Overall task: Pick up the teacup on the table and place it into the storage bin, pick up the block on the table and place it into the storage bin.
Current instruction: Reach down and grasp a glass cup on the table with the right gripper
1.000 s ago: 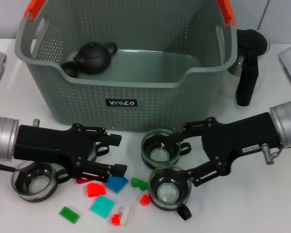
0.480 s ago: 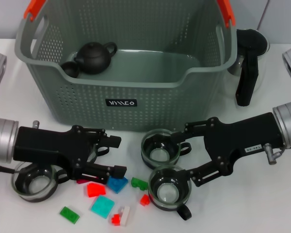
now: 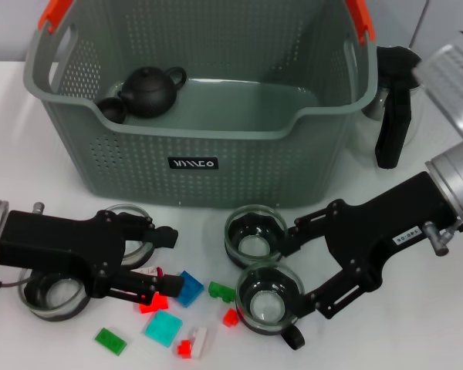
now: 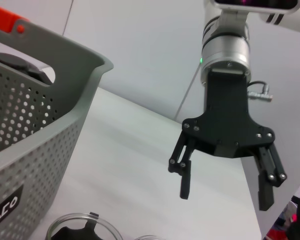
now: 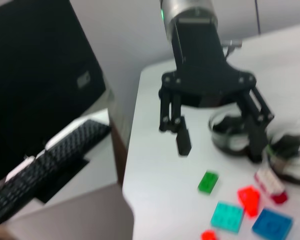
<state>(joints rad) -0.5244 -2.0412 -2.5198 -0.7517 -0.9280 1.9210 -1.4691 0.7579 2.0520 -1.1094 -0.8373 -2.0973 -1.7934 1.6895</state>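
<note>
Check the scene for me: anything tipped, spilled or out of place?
Nothing stands out. The glass teacups stand upright, the blocks lie loose on the table, and the storage bin sits level with a black teapot inside.

The basket (image 3: 216, 146) stands open above with a bare floor beside the black teapot (image 3: 150, 91), while glass cups (image 3: 255, 235) and scattered blocks (image 3: 166, 327) crowd the tabletop (image 3: 417, 339) before its front wall.

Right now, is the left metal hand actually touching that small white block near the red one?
Not touching. In the right wrist view the left end effector has both fingertips held above the table, with a clear gap between them and the white block.
</note>
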